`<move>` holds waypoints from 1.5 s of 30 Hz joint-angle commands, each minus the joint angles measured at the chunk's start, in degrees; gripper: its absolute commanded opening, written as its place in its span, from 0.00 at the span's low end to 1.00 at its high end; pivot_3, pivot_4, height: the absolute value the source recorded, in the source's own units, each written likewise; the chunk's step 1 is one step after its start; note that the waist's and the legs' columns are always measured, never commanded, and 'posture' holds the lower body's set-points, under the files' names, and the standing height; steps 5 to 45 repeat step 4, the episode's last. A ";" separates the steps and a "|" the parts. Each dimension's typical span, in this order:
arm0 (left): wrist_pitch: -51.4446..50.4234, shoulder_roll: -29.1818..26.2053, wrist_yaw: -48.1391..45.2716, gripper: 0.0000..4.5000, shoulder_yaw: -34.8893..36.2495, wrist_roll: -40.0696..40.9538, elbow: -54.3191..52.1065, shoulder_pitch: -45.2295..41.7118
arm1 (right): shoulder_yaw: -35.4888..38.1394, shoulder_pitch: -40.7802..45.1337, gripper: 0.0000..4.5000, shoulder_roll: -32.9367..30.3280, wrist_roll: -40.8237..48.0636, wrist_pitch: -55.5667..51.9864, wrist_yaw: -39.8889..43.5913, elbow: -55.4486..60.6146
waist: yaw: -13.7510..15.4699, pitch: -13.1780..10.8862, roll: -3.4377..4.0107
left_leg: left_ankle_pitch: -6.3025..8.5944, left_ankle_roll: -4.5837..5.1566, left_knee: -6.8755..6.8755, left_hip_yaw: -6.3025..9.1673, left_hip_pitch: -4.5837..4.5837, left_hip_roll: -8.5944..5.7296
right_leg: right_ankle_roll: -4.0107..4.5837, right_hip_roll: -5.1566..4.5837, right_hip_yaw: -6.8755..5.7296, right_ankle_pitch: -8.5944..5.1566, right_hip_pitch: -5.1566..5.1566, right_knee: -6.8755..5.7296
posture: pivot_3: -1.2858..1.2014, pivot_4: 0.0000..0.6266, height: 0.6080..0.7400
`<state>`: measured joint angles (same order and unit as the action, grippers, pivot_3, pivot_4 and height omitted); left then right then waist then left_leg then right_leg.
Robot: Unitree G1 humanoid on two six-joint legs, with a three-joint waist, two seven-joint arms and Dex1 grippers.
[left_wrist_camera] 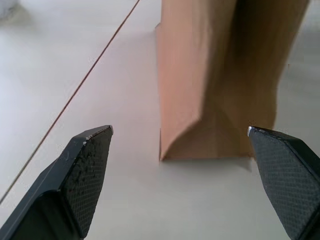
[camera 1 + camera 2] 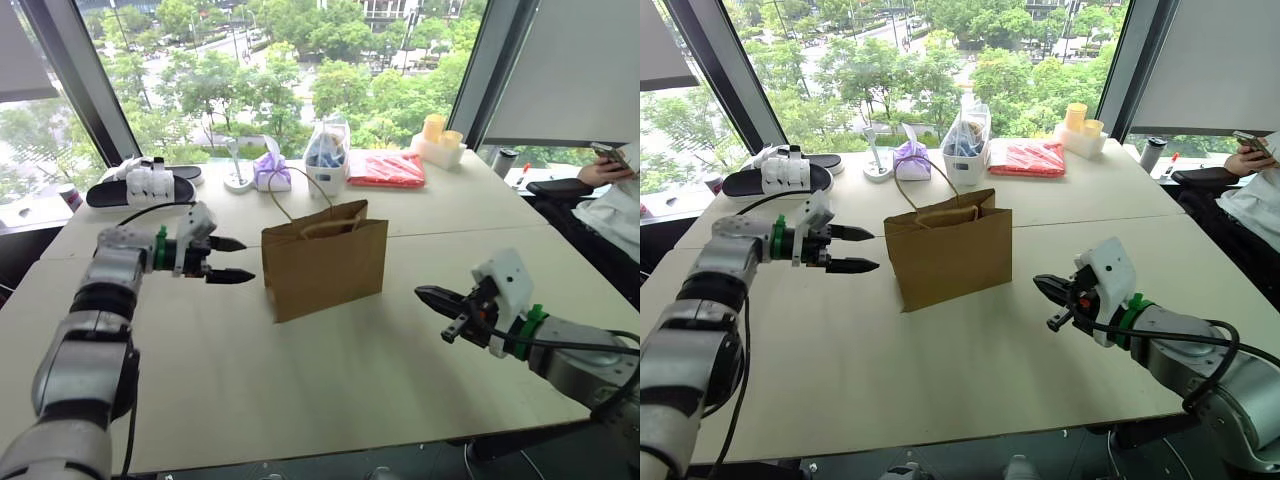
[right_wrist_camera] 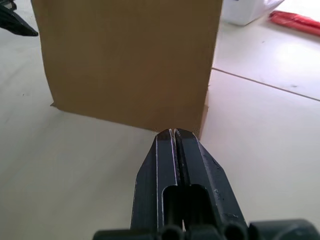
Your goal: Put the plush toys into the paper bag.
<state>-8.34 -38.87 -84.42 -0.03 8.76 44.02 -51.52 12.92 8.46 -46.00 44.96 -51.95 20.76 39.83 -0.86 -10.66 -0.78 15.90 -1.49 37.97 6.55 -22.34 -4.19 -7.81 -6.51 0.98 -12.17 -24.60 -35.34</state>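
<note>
The left hand (image 2: 227,259) hangs over the worktop (image 2: 330,370) with its two black fingers spread wide and nothing between them, aimed at the narrow end of the paper bag (image 2: 325,262) and just beside it. The right hand (image 2: 1052,293) is pinched fully shut and empty, pointing at the bag's broad face from the other side, a little farther off.

The bag stands upright near the middle of the worktop, mouth open, thin loop handles rising above the rim. No plush toy can be seen on the surface around it; whether any lie inside cannot be told, since the interior is hidden.

The bag looks light and thin-walled: stiff enough to stand by its folds, yet likely to skid or tip at a nudge and to crease if pinched hard. The top rim or a handle would probably be the safest hold. Soft toys should compress easily, so a grip across the body would suit them.
</note>
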 commanded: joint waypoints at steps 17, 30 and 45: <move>-17.31 -1.43 6.86 0.99 4.61 9.48 -30.99 14.14 | -2.77 1.78 0.00 -0.25 -3.90 3.18 3.53 -2.24 | 0.18 0.00 0.00 | 0.00 -0.01 0.02 0.02 -0.01 0.06 | 0.00 -0.03 0.03 0.00 0.00 0.01 | 0.52 0.24 1.00; -17.31 -1.43 6.86 0.99 4.61 9.48 -30.99 14.14 | -2.77 1.78 0.00 -0.25 -3.90 3.18 3.53 -2.24 | 0.18 0.00 0.00 | 0.00 -0.01 0.02 0.02 -0.01 0.06 | 0.00 -0.03 0.03 0.00 0.00 0.01 | 0.52 0.24 1.00; -17.31 -1.43 6.86 0.99 4.61 9.48 -30.99 14.14 | -2.77 1.78 0.00 -0.25 -3.90 3.18 3.53 -2.24 | 0.18 0.00 0.00 | 0.00 -0.01 0.02 0.02 -0.01 0.06 | 0.00 -0.03 0.03 0.00 0.00 0.01 | 0.52 0.24 1.00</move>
